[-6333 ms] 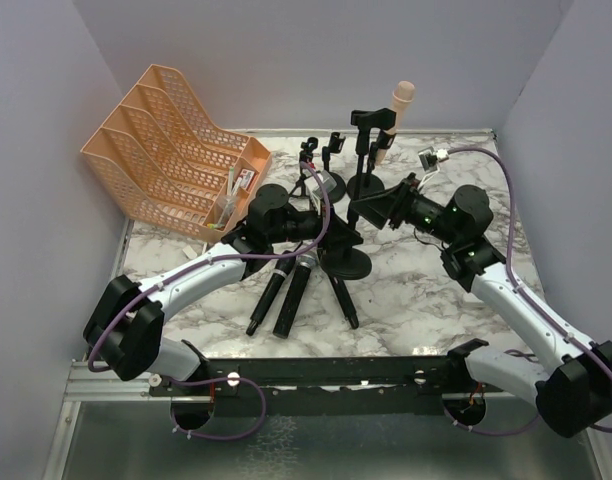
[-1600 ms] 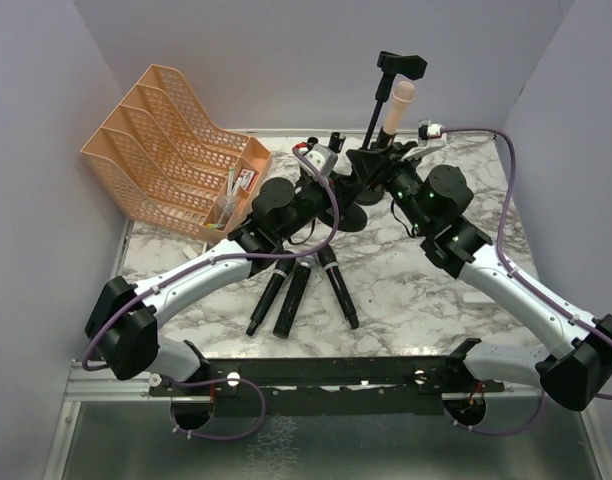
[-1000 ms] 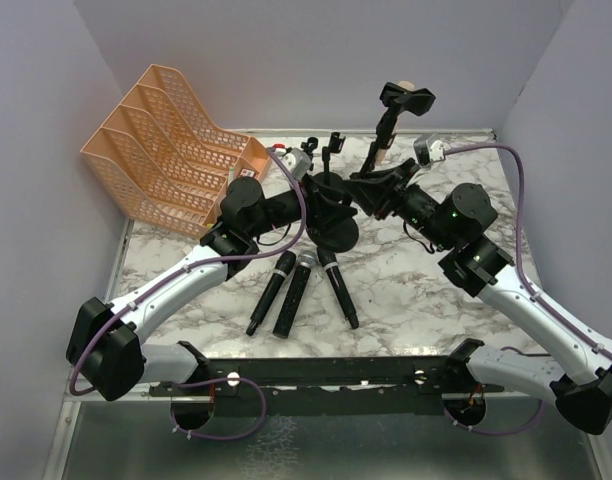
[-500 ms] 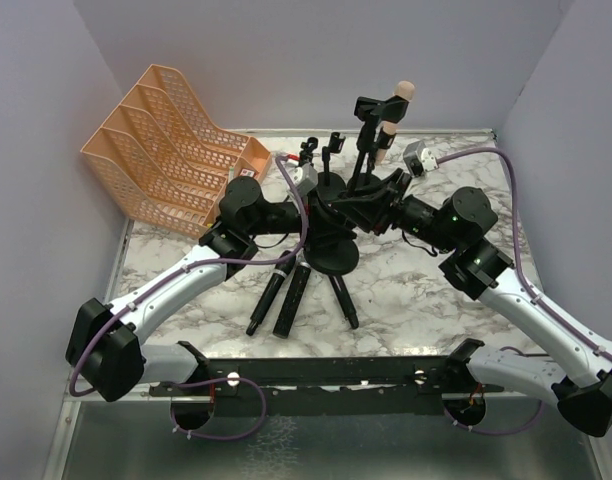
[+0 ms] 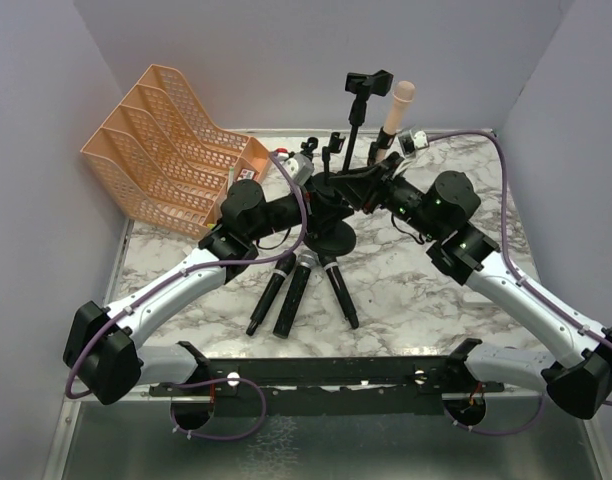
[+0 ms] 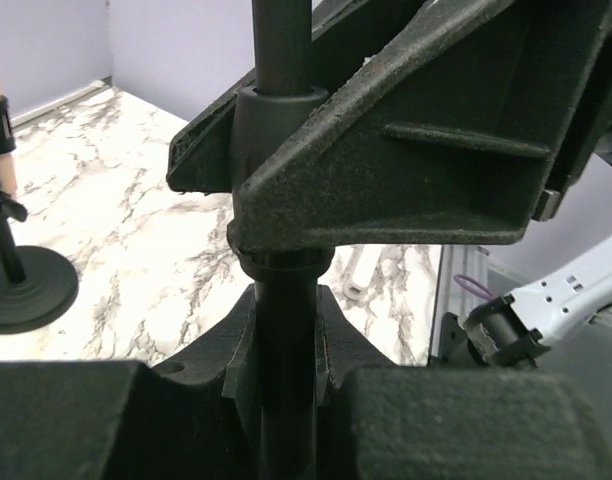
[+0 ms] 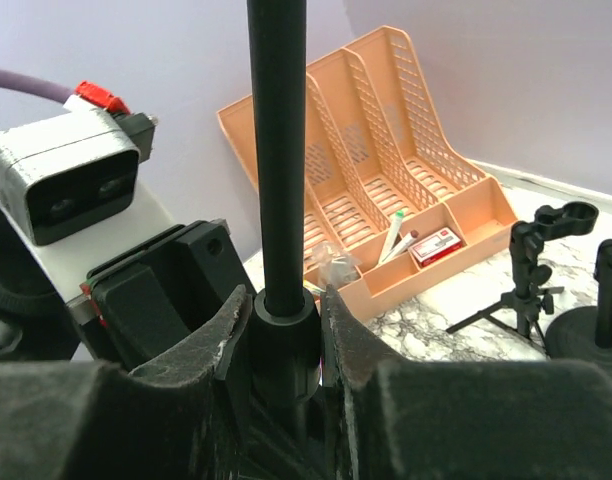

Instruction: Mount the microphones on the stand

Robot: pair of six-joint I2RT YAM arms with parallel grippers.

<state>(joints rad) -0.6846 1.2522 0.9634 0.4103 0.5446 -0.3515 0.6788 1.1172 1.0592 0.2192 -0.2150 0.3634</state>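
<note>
Left gripper [image 5: 324,197] and right gripper [image 5: 364,186] both pinch the stand [image 5: 353,122] by its pole, while three dark microphones [image 5: 294,290] lie flat, lengthwise, just nearside, closer to the left arm.

Three microphones [image 5: 292,298] before stand [image 5: 332,243]

Soft, even light falls from above. The marble counter [image 5: 406,290] is bright and carries only faint, soft-edged shadows. The overhead view is sharp from edge to edge. In the wrist views the left fingers [image 6: 76,420] and right fingers [image 7: 106,420] loom dark, grainy and out of focus along the bottom. The stand pole [image 6: 283,40] looks soft up close, while the orange tray [image 7: 386,150] behind stays fairly crisp.
</note>
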